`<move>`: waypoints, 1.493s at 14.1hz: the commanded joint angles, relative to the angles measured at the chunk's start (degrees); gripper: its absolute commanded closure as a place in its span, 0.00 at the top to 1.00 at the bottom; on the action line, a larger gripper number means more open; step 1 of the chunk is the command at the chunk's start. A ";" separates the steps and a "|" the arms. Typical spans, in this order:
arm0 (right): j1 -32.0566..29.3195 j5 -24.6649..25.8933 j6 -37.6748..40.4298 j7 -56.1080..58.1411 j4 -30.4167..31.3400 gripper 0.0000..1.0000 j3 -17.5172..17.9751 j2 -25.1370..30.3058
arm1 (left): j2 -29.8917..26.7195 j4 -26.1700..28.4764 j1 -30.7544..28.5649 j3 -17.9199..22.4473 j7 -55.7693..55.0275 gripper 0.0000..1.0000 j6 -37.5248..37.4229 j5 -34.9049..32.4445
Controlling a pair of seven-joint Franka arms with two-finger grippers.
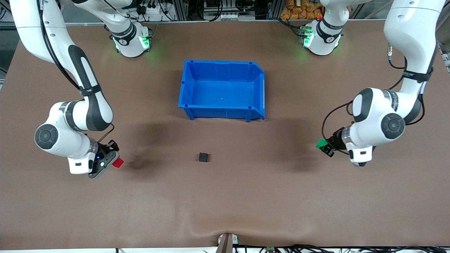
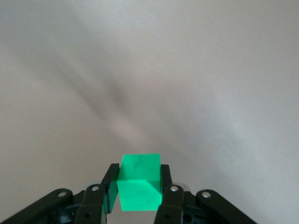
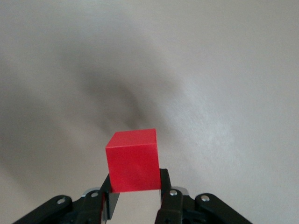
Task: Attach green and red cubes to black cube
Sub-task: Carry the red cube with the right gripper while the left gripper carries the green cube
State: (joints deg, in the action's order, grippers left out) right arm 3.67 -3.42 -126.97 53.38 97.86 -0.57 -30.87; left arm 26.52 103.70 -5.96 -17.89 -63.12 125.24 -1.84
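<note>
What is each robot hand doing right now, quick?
Left end effector: shut on the green cube.
Right end effector: shut on the red cube.

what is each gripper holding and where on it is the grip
Left gripper pinches the small bright green cube by two opposite side faces; right gripper pinches the small bright red cube the same way.

I am working in a robotics lab: my two white arms are standing bolted along a brown-covered table [image 1: 225, 211], status lights are glowing green at their bases, cables [image 1: 154, 8] and aluminium framing are crowding the edge, and a blue bin [image 1: 222, 89] is sitting mid-table.
</note>
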 commanded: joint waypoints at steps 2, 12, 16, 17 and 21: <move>-0.24 -0.53 2.08 15.39 -1.96 0.00 2.15 0.11 | 1.95 -4.64 3.66 0.13 -4.82 0.00 -1.22 2.89; 10.38 -0.18 -3.08 20.01 -8.29 0.00 3.39 -8.15 | 10.65 -15.36 12.01 0.13 -18.52 0.00 -1.13 6.59; 13.73 -0.09 -6.80 15.10 -8.30 0.00 3.39 -10.26 | 15.74 -23.09 17.20 0.13 -24.92 0.00 -0.52 7.63; 14.52 0.26 -7.93 14.47 -8.90 0.00 3.39 -10.96 | 16.89 -24.76 17.82 0.13 -27.03 0.00 0.35 9.56; 16.37 0.08 -12.16 12.72 -9.17 0.00 3.39 -12.99 | 19.18 -25.65 21.24 0.22 -31.78 0.00 6.84 10.28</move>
State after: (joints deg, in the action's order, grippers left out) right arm 19.37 -3.44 -138.71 67.84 90.52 3.13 -42.22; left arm 43.56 80.44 13.64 -18.03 -92.46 129.16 7.17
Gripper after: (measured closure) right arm 0.612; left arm 0.604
